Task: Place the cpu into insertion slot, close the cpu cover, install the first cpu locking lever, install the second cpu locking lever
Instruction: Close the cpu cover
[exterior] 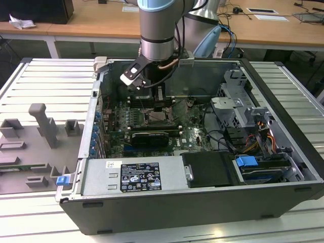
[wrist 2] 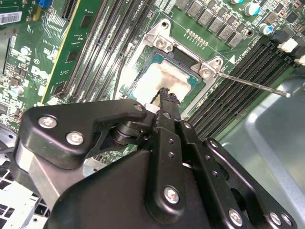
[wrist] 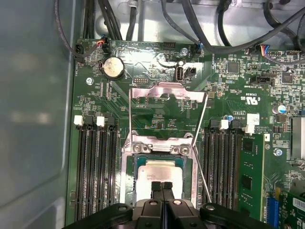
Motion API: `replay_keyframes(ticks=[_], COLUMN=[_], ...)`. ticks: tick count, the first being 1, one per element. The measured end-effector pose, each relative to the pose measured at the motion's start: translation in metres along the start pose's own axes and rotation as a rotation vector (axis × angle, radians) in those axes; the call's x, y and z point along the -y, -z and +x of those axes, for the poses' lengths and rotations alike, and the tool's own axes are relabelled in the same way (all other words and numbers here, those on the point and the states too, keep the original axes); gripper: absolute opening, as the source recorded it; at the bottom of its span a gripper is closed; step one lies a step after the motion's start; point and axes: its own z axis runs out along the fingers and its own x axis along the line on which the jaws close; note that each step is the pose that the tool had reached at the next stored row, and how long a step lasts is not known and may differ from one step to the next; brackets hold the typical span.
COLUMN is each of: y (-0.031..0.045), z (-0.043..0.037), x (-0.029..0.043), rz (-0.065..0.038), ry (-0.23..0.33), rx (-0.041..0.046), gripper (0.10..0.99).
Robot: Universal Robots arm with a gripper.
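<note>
In both wrist views the claw (wrist: pixel 161 187) has its two fingers drawn together with nothing between them, their tips on or just above the pale top of the cpu (wrist: pixel 159 171). The cpu lies flat and square inside the insertion slot (wrist: pixel 141 162), so I judge the placing done and the closed tips there to settle or check the chip. Beyond it, the first wrist view shows the cpu cover (wrist: pixel 169 91) swung up and back from the socket, with one locking lever (wrist: pixel 130 119) and the other lever (wrist: pixel 200 125) standing free on either side, none of them fastened yet. The second wrist view adds a side-on look at the fingertip contact, which the first sees only from behind the fingers. Farther out, the exterior view alone gives the setting: the arm (exterior: pixel 157 30) reaching straight down into the open computer case (exterior: pixel 283 152), which rests on a slatted tabletop (exterior: pixel 45 76).
</note>
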Motion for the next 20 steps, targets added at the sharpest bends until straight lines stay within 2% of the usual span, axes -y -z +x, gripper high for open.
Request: replay_keyframes(ticks=[7,15,18,20], y=[0.0036,0.0178,0.0180,0.0178], z=[-0.0001,-0.0004,-0.0005,-0.0007], x=[-0.0002,-0.0011,-0.0012,-0.0050], rz=[0.000,0.000,0.000,0.000], ry=[0.000,0.000,0.000,-0.001], rx=[0.0000,0.0000,-0.0002,0.0002], gripper=[0.106,0.106,0.106,0.106])
